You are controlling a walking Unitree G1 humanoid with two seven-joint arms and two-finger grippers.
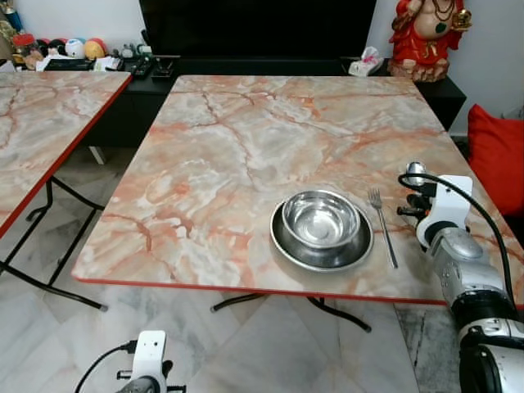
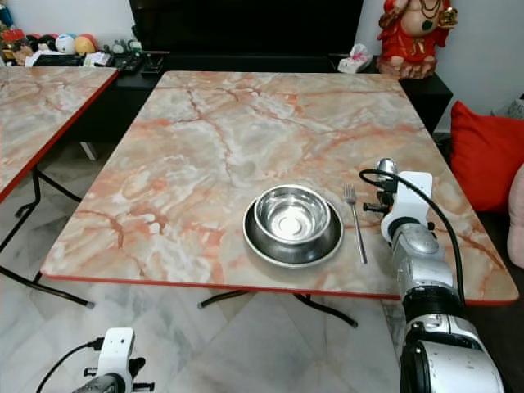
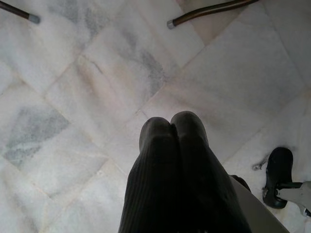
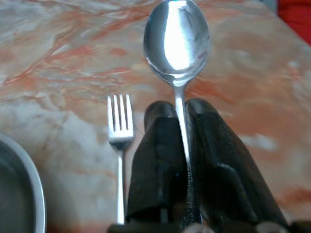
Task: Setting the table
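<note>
A steel bowl point(image 1: 321, 218) sits inside a steel plate point(image 1: 321, 249) near the front edge of the marble table point(image 1: 246, 147). Just right of the plate lies a fork point(image 1: 381, 224), tines pointing away from me. My right gripper point(image 4: 179, 114) is shut on the handle of a steel spoon point(image 4: 177, 36), whose bowl sticks out past the fingertips. It hovers over the table right of the fork, and the spoon point(image 1: 416, 173) shows above the right wrist. My left gripper point(image 3: 172, 127) hangs low over the floor, shut with nothing in it.
A second marble table point(image 1: 41, 123) stands at the left. A dark cabinet point(image 1: 262, 65) with small items runs along the wall, with a red figurine point(image 1: 426, 37) on it. A red cushion point(image 1: 498, 155) sits at the right. Table legs stand on the white tiled floor point(image 3: 97, 87).
</note>
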